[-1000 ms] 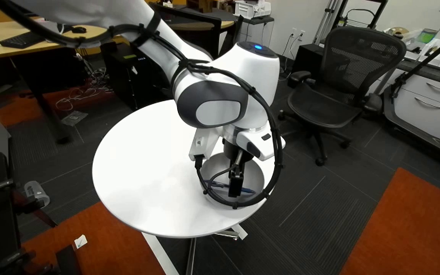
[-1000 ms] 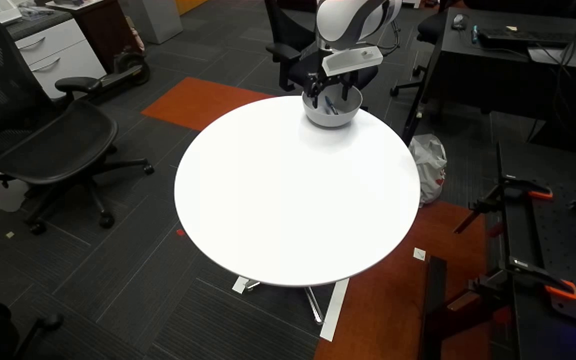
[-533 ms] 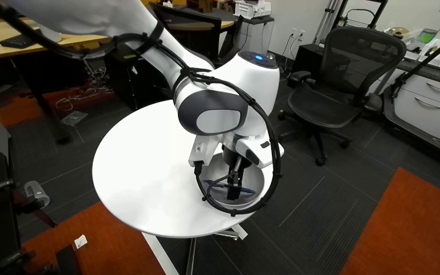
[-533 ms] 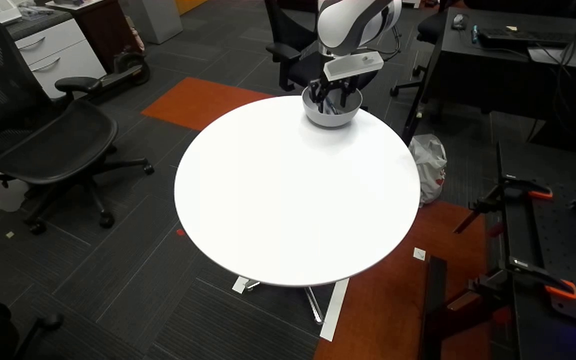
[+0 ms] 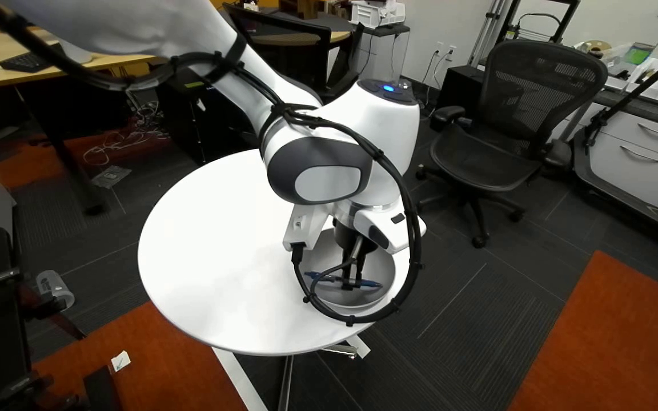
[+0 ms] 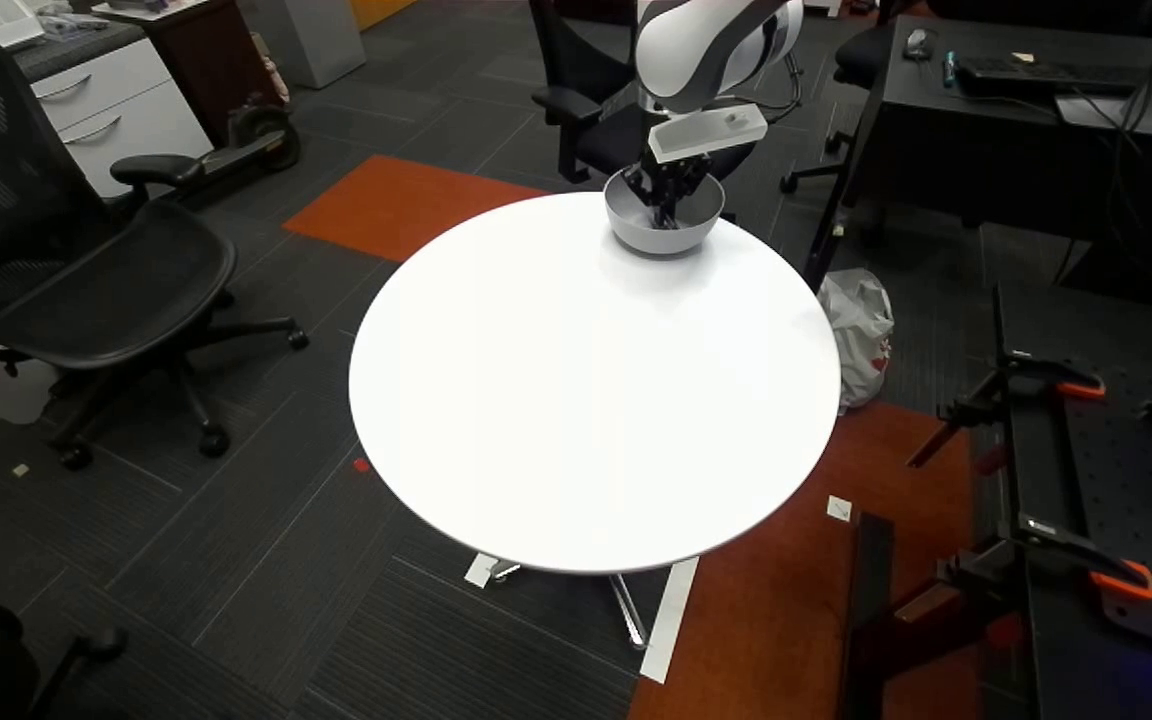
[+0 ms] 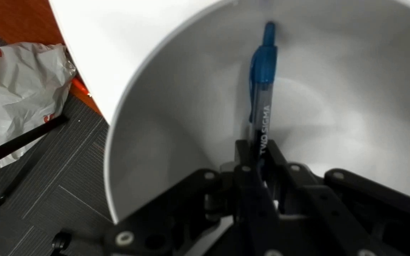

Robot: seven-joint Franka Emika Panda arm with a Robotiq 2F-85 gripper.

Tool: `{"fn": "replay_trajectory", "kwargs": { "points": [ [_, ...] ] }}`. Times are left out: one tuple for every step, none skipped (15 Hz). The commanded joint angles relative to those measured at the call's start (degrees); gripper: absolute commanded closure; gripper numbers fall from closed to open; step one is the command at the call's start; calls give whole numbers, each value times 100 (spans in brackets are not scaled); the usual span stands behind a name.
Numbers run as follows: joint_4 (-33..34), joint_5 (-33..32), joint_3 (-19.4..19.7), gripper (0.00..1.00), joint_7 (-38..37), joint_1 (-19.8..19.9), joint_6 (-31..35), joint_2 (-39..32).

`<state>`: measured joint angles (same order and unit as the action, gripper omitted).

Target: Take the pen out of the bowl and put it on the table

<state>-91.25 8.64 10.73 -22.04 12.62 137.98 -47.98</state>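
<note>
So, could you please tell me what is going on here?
A white-and-grey robot arm has its black jaws closed on a slim blue pen inside a round grey bowl. The bowl stands near the edge of a round white table, and the pen is not yet out.
</note>
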Motion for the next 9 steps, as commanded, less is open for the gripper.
{"fn": "replay_trajectory", "kwargs": {
  "points": [
    [87,138,40,98,-56,4,-110,36],
    [14,157,36,97,-53,1,-66,149],
    [-61,171,36,97,-40,-8,-22,285],
    [-163,156,73,97,-68,-56,61,461],
    [-255,205,34,97,-26,-41,103,642],
    [-342,256,29,97,-81,-64,143,828],
    [-406,322,23,97,-131,-92,142,1000],
    [-508,344,35,97,-158,-153,242,1198],
    [-533,343,57,97,-249,-220,246,1351]
  ]
}}
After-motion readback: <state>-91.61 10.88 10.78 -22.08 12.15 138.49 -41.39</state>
